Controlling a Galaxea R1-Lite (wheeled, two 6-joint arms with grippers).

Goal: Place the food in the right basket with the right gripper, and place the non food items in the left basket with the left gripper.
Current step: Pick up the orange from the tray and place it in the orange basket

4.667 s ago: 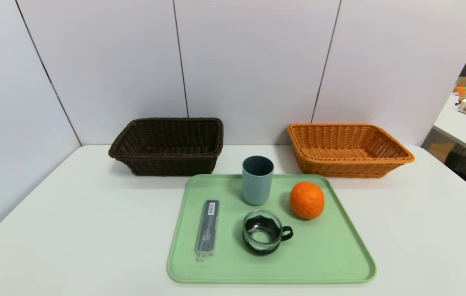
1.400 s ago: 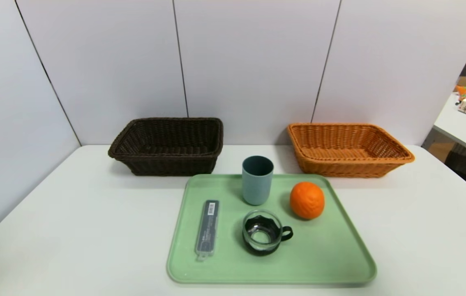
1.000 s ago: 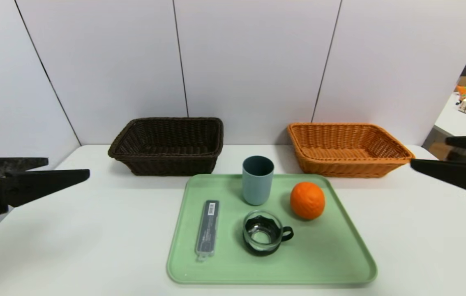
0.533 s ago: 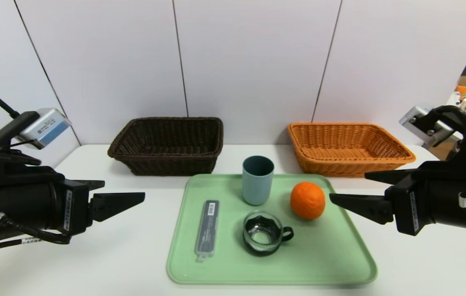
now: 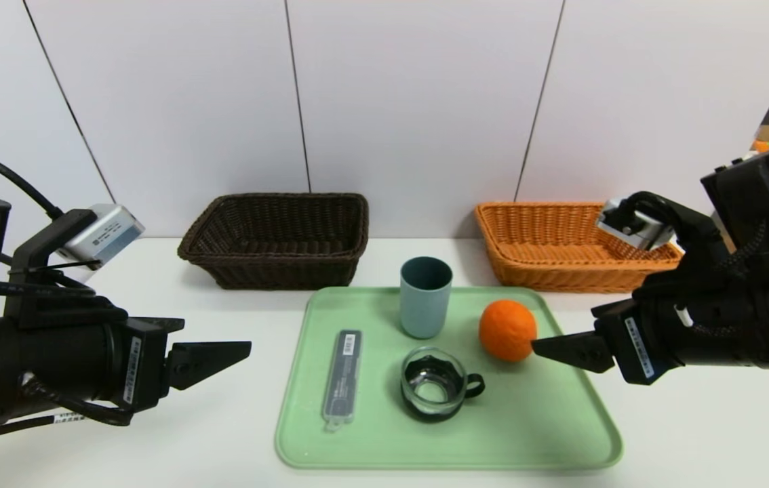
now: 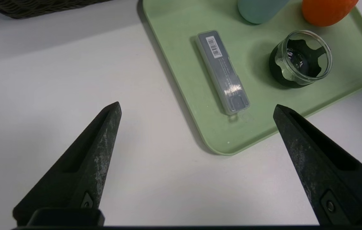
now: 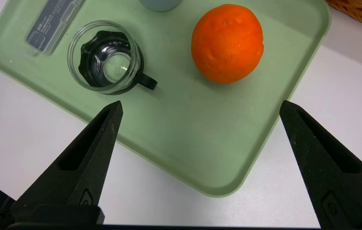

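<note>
Now in from the sides and nearer the green tray [image 5: 527, 434] than a moment ago, the left gripper [image 6: 197, 107] hangs beside it over the white table [image 5: 120, 447], fingers spread and holding nothing, and the right gripper [image 7: 201, 103], likewise spread and unladen, hovers over the tray's right side near the orange [image 5: 507, 331]. The fruit sits on the tray with the blue-grey tumbler [image 5: 425, 305], glass cup [image 5: 432, 390] and dark grey case [image 5: 343, 376], in front of the dark brown basket [image 5: 283, 271] and orange-tan basket [image 5: 561, 274]

The grey case [image 6: 232, 89] bears a barcode [image 6: 214, 47] and unreadable print [image 6: 227, 68].
</note>
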